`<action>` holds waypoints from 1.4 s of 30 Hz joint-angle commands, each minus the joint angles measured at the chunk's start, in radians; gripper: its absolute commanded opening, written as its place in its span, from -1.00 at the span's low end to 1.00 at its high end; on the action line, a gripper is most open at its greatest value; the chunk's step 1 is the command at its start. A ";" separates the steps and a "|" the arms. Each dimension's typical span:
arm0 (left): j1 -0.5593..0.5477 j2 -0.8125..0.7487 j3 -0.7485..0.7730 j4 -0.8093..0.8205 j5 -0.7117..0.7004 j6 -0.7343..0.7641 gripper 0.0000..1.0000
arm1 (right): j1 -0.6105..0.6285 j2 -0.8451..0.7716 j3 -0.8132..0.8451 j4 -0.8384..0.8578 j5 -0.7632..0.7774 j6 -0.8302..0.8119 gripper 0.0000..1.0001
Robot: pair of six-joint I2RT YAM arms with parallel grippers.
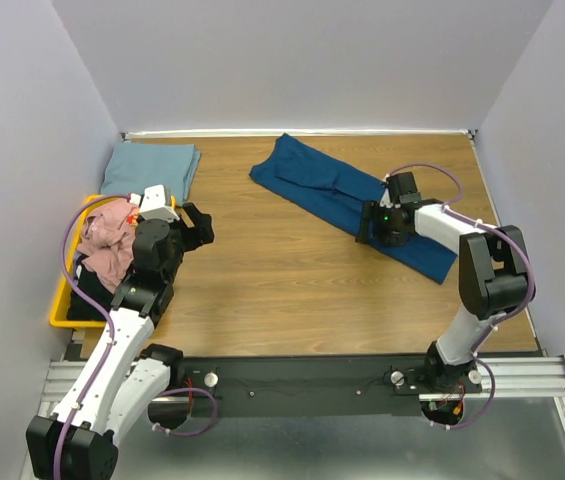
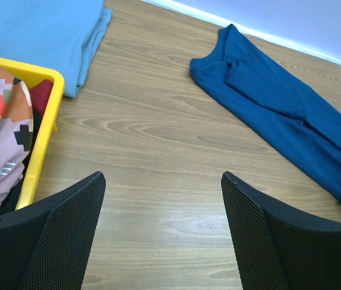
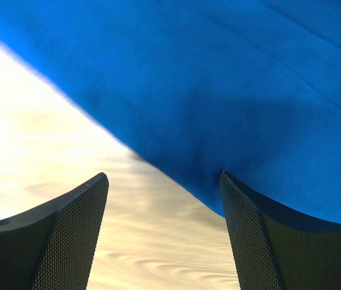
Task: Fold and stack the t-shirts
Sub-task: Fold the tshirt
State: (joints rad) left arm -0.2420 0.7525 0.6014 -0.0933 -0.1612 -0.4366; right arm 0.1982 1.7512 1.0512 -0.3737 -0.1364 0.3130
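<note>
Several crumpled t-shirts [image 1: 107, 243] in the yellow bin [image 1: 59, 302], pink one uppermost

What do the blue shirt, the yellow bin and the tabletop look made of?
Blue shirt: soft matte cloth, probably a knit; it lies limp with creases. Yellow bin: smooth rigid plastic, by its moulded rim. Tabletop: wood or wood-look laminate; grain shows, satin sheen.

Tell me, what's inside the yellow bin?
The yellow bin holds a pink printed t-shirt on top, with dark red cloth beside it. That pile and the left arm hide whatever lies lower.
</note>
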 commanded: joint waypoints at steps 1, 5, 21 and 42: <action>0.004 -0.016 0.003 0.018 -0.004 0.007 0.70 | 0.136 0.034 -0.069 -0.059 -0.189 0.102 0.61; 0.004 -0.008 0.004 0.017 -0.006 0.007 0.70 | 0.330 0.079 -0.007 -0.045 -0.221 0.228 0.62; 0.004 0.019 0.009 0.018 0.046 0.018 0.70 | 0.518 0.141 0.380 0.009 -0.172 0.271 0.62; -0.279 0.366 0.244 -0.431 0.197 -0.069 0.50 | 0.317 -0.435 -0.321 -0.309 -0.067 0.204 0.26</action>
State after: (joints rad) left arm -0.4454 1.0672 0.8391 -0.3351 0.0185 -0.4355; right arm 0.5106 1.3254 0.7712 -0.6201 -0.1574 0.5335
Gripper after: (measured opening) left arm 0.756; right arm 0.648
